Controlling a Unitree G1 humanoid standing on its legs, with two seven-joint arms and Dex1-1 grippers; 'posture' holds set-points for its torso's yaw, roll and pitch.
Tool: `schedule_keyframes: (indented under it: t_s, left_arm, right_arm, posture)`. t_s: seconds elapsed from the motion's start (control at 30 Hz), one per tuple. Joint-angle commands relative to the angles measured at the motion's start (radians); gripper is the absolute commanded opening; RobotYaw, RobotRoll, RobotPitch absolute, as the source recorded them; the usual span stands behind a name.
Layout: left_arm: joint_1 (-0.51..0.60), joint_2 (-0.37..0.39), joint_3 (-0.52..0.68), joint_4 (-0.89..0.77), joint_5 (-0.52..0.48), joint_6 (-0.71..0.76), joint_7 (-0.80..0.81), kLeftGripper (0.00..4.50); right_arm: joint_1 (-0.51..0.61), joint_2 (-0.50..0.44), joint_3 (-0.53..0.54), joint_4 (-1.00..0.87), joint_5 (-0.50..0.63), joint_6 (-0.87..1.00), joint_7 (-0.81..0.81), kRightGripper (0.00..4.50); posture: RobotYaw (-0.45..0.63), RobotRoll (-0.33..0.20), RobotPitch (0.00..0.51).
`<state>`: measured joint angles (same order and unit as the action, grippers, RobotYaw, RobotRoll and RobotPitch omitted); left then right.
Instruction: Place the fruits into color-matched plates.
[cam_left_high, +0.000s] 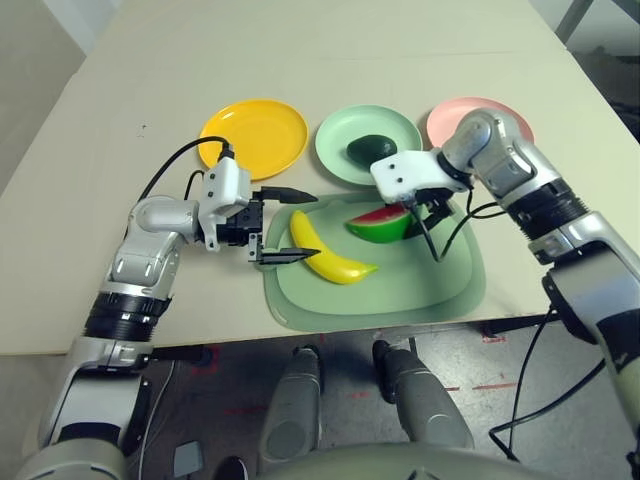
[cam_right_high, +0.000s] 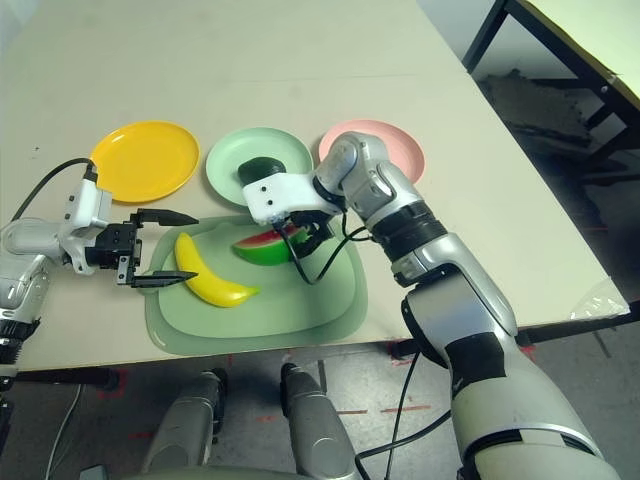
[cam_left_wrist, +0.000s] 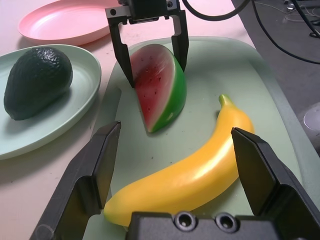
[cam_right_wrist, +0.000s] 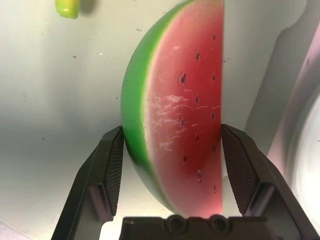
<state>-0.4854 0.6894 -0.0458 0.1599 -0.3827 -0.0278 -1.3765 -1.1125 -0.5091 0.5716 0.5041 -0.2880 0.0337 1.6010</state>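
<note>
Watermelon (cam_right_wrist: 175, 115) sits between the right hand's (cam_left_wrist: 147, 52) fingers, already gripped, ready for lifting. Left hand (cam_left_high: 283, 226) waits open beside the banana (cam_left_high: 325, 252).

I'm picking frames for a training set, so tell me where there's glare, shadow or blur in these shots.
Left wrist view: soft glare streaks along the banana and the watermelon wedge, all sharp. Right wrist view: the wedge is crisp, its seeds and scuffs legible; the gripper fingers beside it look slightly soft. Head views: even lighting, faint shadows under the fruits on the cutting mat.
</note>
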Motion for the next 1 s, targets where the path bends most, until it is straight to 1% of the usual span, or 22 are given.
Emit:
schedule_keyframes:
  t_s: [0.03,0.33,0.43,0.5,0.63,0.73,0.83,0.93,1.0]
  left_arm:
    - [0.012,0.005,0.005,-0.006,-0.001,-0.009,-0.011,4.50]
    - [-0.004,-0.006,0.007,0.021,-0.003,-0.012,-0.012,4.50]
    - [-0.020,-0.019,0.009,0.034,-0.005,-0.006,0.001,4.50]
    - [-0.032,-0.030,0.011,0.039,-0.003,0.002,0.022,4.50]
    - [-0.051,-0.051,0.015,0.046,0.006,0.044,0.086,4.50]
    - [-0.052,-0.061,0.021,0.037,0.001,0.067,0.121,4.50]
    - [-0.047,-0.059,0.021,0.029,0.003,0.073,0.132,4.50]
    - [-0.032,-0.051,0.026,0.013,0.000,0.081,0.139,4.50]
    - [-0.025,-0.047,0.031,0.006,0.001,0.087,0.147,4.50]
  right_arm:
    - [0.014,-0.040,0.043,-0.040,0.030,0.031,0.013,3.21]
    - [-0.091,-0.169,0.068,-0.127,0.172,0.135,0.013,3.21]
    - [-0.125,-0.188,0.058,-0.098,0.175,0.136,0.013,3.21]
    - [-0.148,-0.182,0.038,-0.022,0.135,0.102,0.011,3.21]
    - [-0.215,-0.160,0.030,0.203,0.043,-0.003,-0.066,3.21]
    - [-0.273,-0.135,0.041,0.426,-0.036,-0.092,-0.175,3.21]
    - [-0.316,-0.112,0.046,0.600,-0.107,-0.151,-0.299,3.21]
    - [-0.340,-0.094,0.039,0.722,-0.163,-0.168,-0.427,3.21]
    - [-0.347,-0.089,0.042,0.770,-0.198,-0.171,-0.497,3.21]
  posture:
    - [0.00,0.000,0.253]
    - [-0.02,0.000,0.251]
    - [-0.03,0.000,0.250]
    - [-0.04,0.000,0.249]
    - [-0.04,0.000,0.249]
    - [-0.04,0.000,0.250]
    - [-0.03,0.000,0.253]
    - [-0.02,0.000,0.256]
    - [-0.02,0.000,0.256]
